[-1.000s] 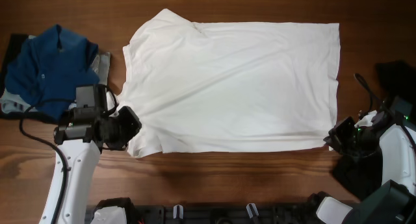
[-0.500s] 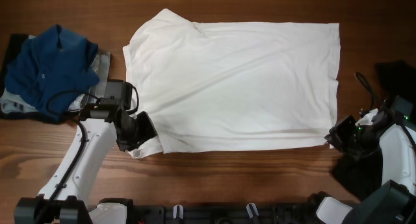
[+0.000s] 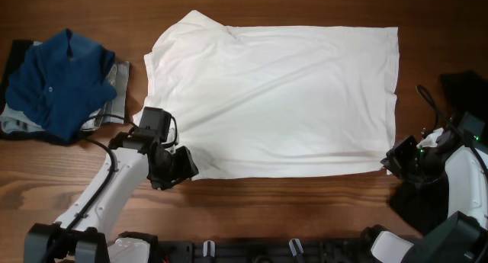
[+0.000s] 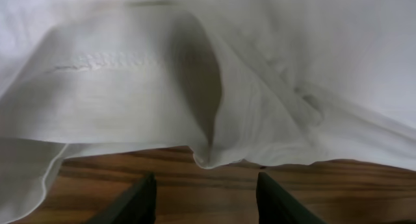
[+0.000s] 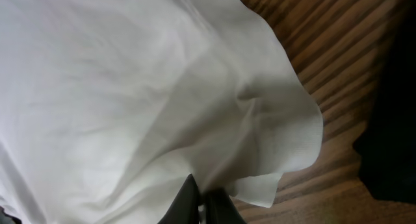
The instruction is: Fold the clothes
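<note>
A large white shirt (image 3: pixel 274 99) lies spread flat across the middle of the table. My left gripper (image 3: pixel 185 165) sits at its near-left corner, open. In the left wrist view the left gripper (image 4: pixel 207 199) has only bare wood between its dark fingers (image 4: pixel 138 201), and a rumpled fold of the shirt (image 4: pixel 214 113) lies just ahead of the tips. My right gripper (image 3: pixel 390 162) is at the shirt's near-right corner. In the right wrist view the right gripper (image 5: pixel 207 203) is shut on the white fabric (image 5: pixel 260 120), which bunches up from the pinch.
A blue garment (image 3: pixel 65 80) lies heaped on other clothes at the far left. A black garment (image 3: pixel 463 86) lies by the right edge and shows dark (image 5: pixel 390 120) in the right wrist view. Bare wooden table (image 3: pixel 290 210) runs along the near side.
My left gripper has moved right along the shirt's near-left edge and opened. The shirt's near-left flap now lies further in. The right gripper has not moved.
</note>
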You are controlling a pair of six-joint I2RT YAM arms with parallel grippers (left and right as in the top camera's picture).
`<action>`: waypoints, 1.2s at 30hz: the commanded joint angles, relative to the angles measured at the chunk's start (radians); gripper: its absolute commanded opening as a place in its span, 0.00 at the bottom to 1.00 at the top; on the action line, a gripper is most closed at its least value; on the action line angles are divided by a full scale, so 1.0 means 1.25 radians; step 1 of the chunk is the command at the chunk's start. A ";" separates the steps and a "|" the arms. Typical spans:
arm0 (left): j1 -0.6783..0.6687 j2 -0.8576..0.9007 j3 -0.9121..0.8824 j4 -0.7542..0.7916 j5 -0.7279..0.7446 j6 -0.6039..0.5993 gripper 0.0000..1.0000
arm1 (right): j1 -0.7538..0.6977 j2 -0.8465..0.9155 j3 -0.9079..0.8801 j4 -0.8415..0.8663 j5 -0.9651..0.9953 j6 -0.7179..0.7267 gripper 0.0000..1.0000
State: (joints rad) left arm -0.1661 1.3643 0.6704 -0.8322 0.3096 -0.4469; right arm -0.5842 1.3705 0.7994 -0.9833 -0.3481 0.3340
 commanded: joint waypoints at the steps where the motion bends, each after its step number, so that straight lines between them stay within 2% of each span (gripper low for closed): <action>1: -0.011 0.005 -0.008 0.032 0.025 -0.012 0.46 | -0.002 -0.011 0.020 0.002 -0.007 -0.013 0.04; 4: -0.021 0.006 -0.017 0.064 0.025 -0.040 0.42 | -0.002 -0.011 0.020 0.002 -0.007 -0.013 0.04; 9: -0.054 0.015 -0.040 0.086 0.024 -0.047 0.40 | -0.002 -0.011 0.020 0.000 -0.007 -0.015 0.04; 17: -0.058 0.026 -0.040 0.112 -0.051 -0.044 0.17 | -0.002 -0.011 0.020 0.002 -0.007 -0.016 0.04; 20: -0.058 0.026 -0.040 0.112 -0.054 -0.044 0.04 | -0.002 -0.011 0.020 0.002 -0.007 -0.016 0.04; 26: -0.058 0.022 -0.028 0.102 0.015 -0.035 0.04 | -0.002 -0.011 0.020 0.002 -0.007 -0.016 0.04; 32: -0.058 0.012 0.111 0.008 0.039 0.000 0.04 | -0.002 -0.011 0.020 0.003 -0.007 -0.016 0.04; 36: -0.058 0.012 0.165 0.067 0.039 0.020 0.04 | -0.002 -0.011 0.020 0.005 -0.007 -0.016 0.04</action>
State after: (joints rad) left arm -0.2340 1.3891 0.8101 -0.8021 0.3363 -0.4694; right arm -0.5842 1.3705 0.7994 -0.9802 -0.3481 0.3340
